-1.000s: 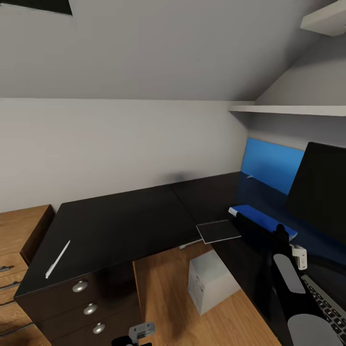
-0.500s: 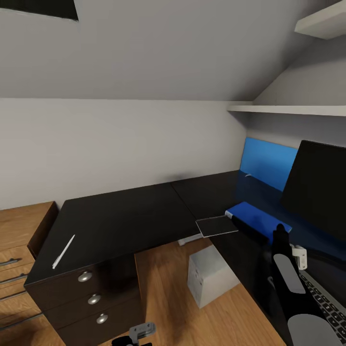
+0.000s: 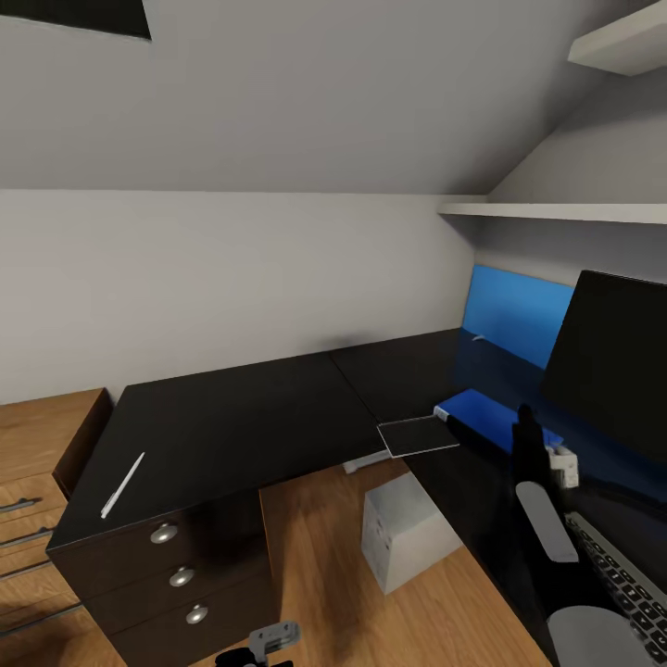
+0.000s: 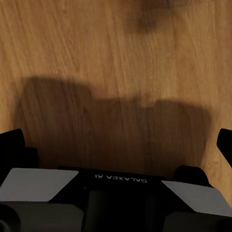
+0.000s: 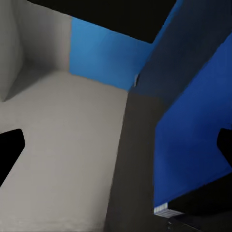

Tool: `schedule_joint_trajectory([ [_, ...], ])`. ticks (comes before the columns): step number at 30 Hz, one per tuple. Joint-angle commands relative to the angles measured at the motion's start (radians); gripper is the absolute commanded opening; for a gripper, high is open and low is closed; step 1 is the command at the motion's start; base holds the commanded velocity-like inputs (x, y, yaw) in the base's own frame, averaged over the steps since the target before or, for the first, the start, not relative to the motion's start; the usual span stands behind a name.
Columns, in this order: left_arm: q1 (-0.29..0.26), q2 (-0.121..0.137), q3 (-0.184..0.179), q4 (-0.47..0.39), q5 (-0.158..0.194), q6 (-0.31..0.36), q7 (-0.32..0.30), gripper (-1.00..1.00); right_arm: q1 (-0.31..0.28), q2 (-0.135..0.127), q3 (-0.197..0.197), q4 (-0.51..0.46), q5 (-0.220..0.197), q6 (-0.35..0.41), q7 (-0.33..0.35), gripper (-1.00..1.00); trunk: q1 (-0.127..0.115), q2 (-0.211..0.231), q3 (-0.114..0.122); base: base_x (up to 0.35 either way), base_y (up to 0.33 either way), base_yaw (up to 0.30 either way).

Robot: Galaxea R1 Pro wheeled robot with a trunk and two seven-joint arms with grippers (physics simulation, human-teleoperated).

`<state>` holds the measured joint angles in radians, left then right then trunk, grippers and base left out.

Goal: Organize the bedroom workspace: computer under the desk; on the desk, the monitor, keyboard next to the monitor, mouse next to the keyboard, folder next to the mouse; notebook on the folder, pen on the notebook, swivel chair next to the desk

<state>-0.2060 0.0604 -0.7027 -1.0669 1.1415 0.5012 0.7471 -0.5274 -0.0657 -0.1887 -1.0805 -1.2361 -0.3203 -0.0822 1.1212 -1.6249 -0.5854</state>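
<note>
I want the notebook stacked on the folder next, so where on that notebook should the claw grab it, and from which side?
Probably the notebook's front corner, which juts past the desk edge above the floor. It lies flat and thin, so a claw coming level from the open floor side could get one finger under and one over. The folder blocks its far side.

There was one desk (image 3: 232,417), one pen (image 3: 122,484), one notebook (image 3: 418,435), one folder (image 3: 482,412), one monitor (image 3: 616,347), one keyboard (image 3: 621,579), one computer (image 3: 408,533), three round drawer knobs (image 3: 182,576), and two wall shelves (image 3: 556,212).
</note>
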Motion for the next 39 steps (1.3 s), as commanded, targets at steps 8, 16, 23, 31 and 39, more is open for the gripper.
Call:
schedule_joint_trajectory([
  [8,-0.001,0.001,-0.003,-0.002,0.003,0.0,0.008,1.0,0.007,0.046,0.098,0.003,0.065,-0.005,0.094,1.0,0.0,-0.001,-0.001,0.0,0.0,0.0],
  [16,-0.001,0.001,-0.003,-0.001,0.002,-0.001,0.009,1.0,0.023,0.095,0.14,0.008,0.073,-0.006,0.115,1.0,0.0,-0.001,0.002,0.0,0.0,0.136],
  [23,-0.001,0.003,0.001,0.003,0.001,-0.012,0.01,1.0,0.045,0.111,0.237,0.011,0.094,-0.008,0.114,1.0,0.0,-0.001,0.007,0.0,0.0,0.234],
  [31,-0.001,0.004,0.003,0.026,-0.005,-0.121,0.011,1.0,0.081,0.117,0.354,0.003,0.11,-0.008,0.111,1.0,0.0,-0.001,0.007,0.0,0.0,0.129],
  [39,-0.001,0.004,-0.002,0.237,-0.094,-0.278,-0.003,1.0,0.103,0.142,0.388,0.005,0.109,-0.013,0.119,1.0,0.0,-0.001,0.007,0.0,0.0,0.007],
])
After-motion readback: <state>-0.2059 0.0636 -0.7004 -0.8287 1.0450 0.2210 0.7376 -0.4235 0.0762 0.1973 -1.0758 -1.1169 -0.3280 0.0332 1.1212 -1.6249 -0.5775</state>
